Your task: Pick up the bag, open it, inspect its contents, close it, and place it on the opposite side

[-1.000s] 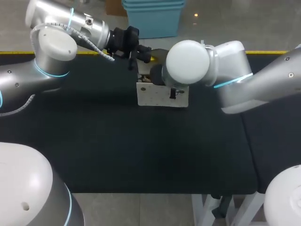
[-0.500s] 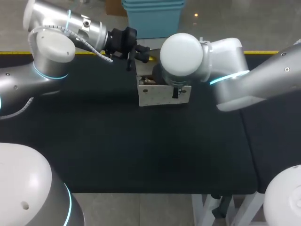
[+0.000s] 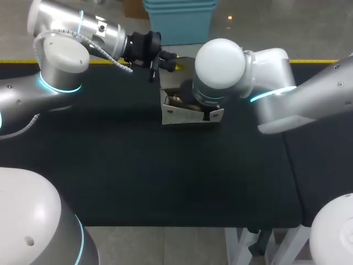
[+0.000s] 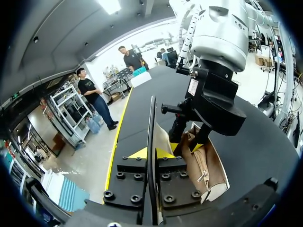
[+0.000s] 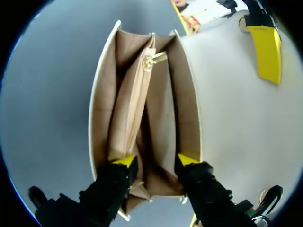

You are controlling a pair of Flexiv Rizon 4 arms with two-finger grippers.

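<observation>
Bag [image 3: 186, 116] stands open on the black counter [image 3: 165, 176] near its far edge, between both arms. The left gripper [image 4: 152, 152] is clamped on its raised flap [image 5: 227, 94]. The right gripper [image 5: 156, 161] hangs over the mouth, fingers apart, tips dipping inside.

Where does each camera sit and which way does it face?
Head view: above and behind, looking down on the table; left arm and right arm come in from the sides to the bag.
Left wrist view: on the left arm, looking along the left gripper, shut on the flap, toward the right arm.
Right wrist view: looking down past the open right gripper into the bag.
Shared: all three show the bag.
</observation>
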